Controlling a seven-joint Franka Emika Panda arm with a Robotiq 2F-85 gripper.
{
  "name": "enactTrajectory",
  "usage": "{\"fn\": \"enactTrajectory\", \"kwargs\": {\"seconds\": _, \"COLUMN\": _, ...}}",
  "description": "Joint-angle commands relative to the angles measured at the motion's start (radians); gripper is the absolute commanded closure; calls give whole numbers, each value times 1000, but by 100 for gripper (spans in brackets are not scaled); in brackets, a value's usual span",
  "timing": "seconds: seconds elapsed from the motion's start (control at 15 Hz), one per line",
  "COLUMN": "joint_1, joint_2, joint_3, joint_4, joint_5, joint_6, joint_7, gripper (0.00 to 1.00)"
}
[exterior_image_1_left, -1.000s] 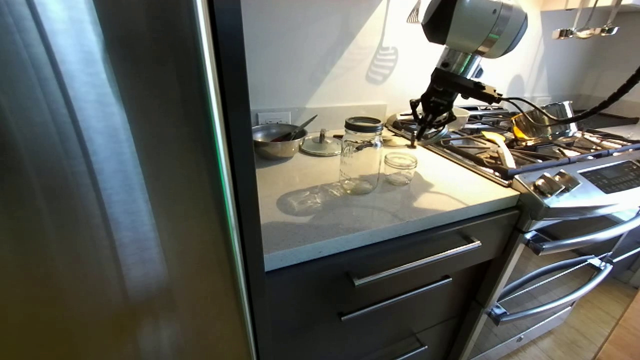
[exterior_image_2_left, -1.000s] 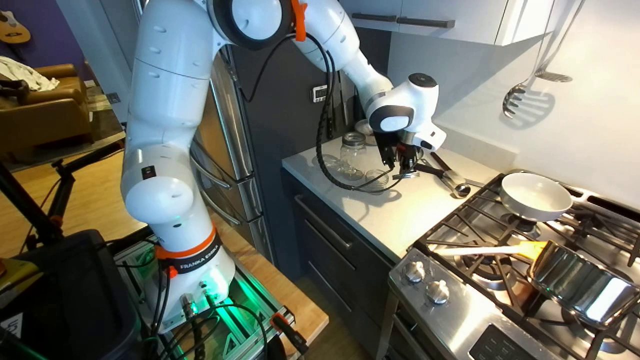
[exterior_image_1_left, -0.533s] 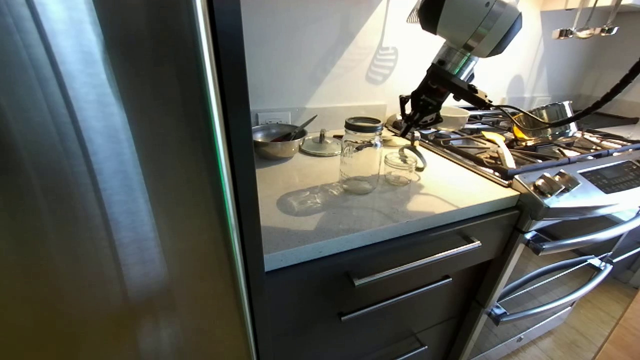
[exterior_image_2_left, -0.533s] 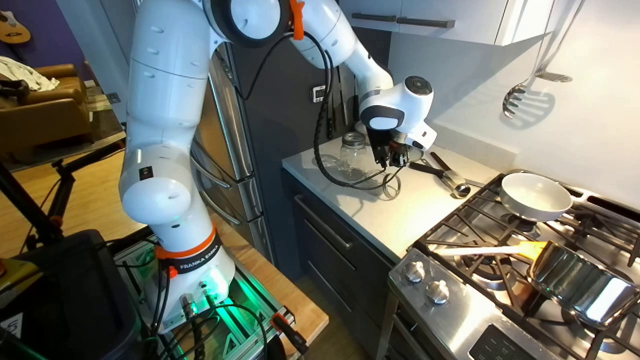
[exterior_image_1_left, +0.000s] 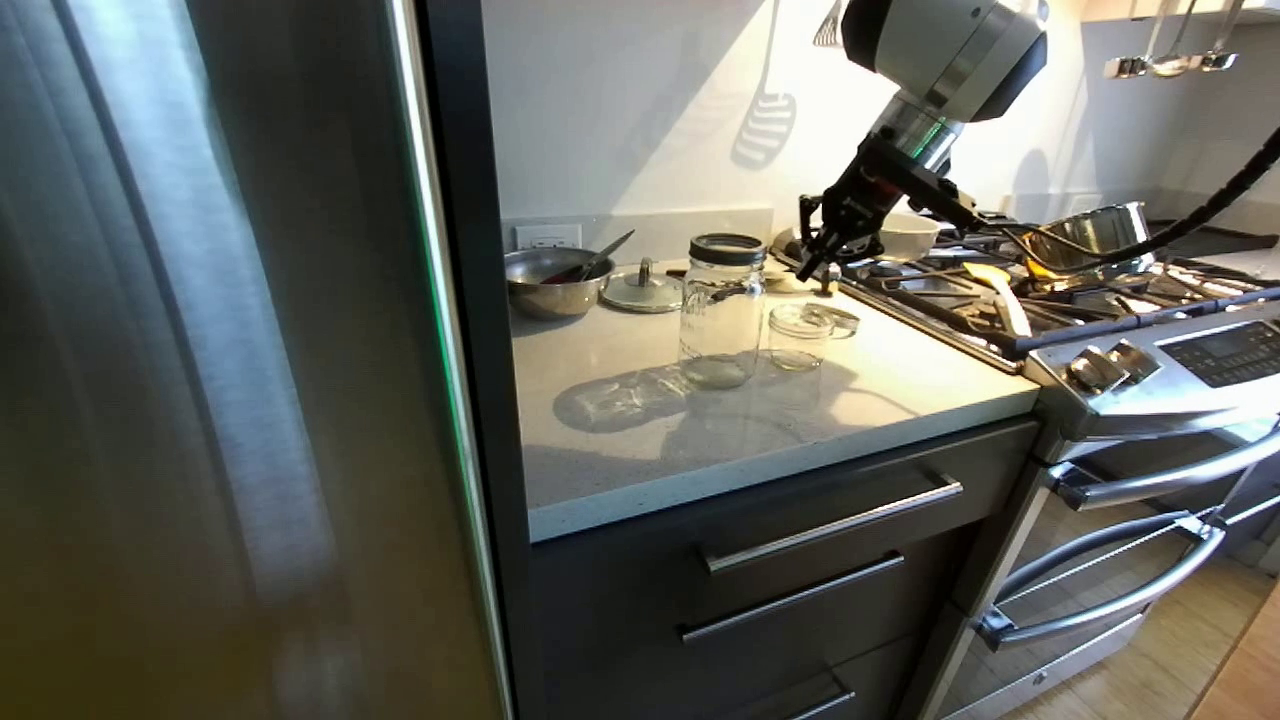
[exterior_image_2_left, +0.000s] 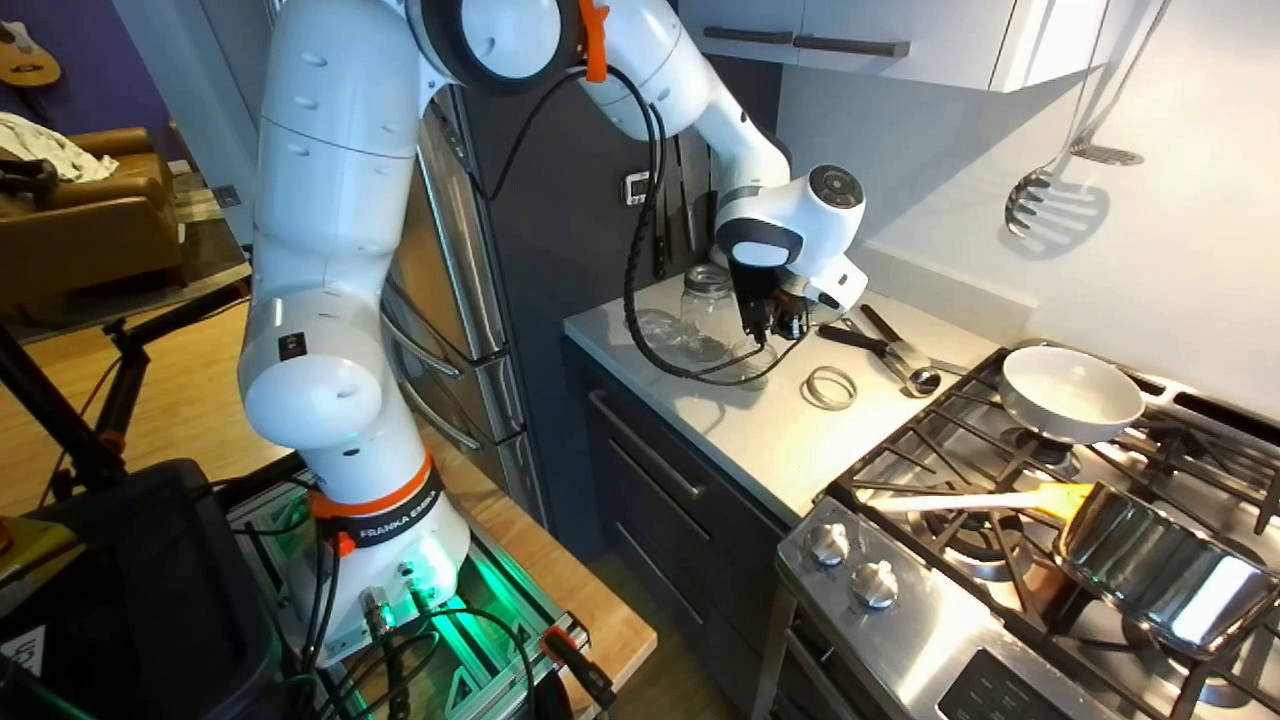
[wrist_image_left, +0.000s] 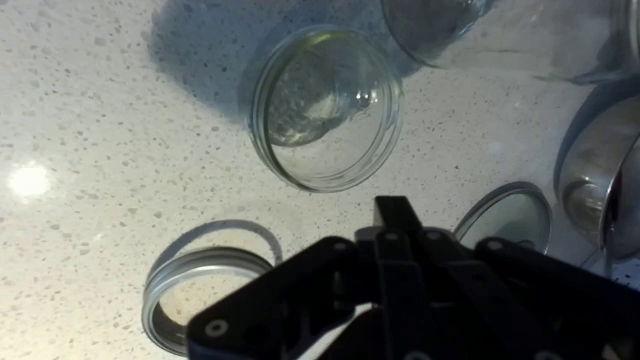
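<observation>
Tool (wrist_image_left: 397, 212) partly hides ring (wrist_image_left: 212, 257) only in wrist view.

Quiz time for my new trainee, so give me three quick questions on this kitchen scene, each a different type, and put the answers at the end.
1. Which of these stands beside the tall glass jar?
a) the steel pot
b) the small open jar
c) the white bowl

2. True or false: the gripper is shut and apart from the metal ring.

3. Fill in the blank: the yellow-headed utensil lies on the ____.

Key: 1. b. 2. True, with nothing gripped. 3. Stove.
</observation>
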Motion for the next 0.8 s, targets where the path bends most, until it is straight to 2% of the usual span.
{"fn": "enactTrajectory", "kwargs": {"seconds": 0.0, "joint_1": 26, "joint_2": -19, "joint_3": -62, "joint_4": -16, "joint_5": -58, "joint_6": 0, "joint_7": 26, "gripper": 68}}
{"fn": "enactTrajectory", "kwargs": {"seconds": 0.27, "joint_1": 47, "joint_2": 0, "joint_3": -162, "joint_4": 16, "joint_5": -268, "joint_6": -17, "joint_7": 155, "gripper": 37}}
{"fn": "enactTrajectory", "kwargs": {"seconds": 0.6, "joint_1": 45, "joint_2": 47, "joint_3": -224, "joint_4": 75, "joint_5": -484, "joint_6": -26, "joint_7": 283, "gripper": 1}}
{"fn": "enactTrajectory", "kwargs": {"seconds": 0.67, "joint_1": 45, "joint_2": 60, "joint_3": -226, "joint_4": 89, "joint_5": -505, "joint_6": -17, "joint_7": 300, "gripper": 0}}
{"fn": "enactTrajectory", "kwargs": {"seconds": 0.73, "joint_1": 15, "joint_2": 19, "joint_3": -189, "joint_4": 46, "joint_5": -455, "joint_6": -2, "joint_7": 251, "gripper": 10}}
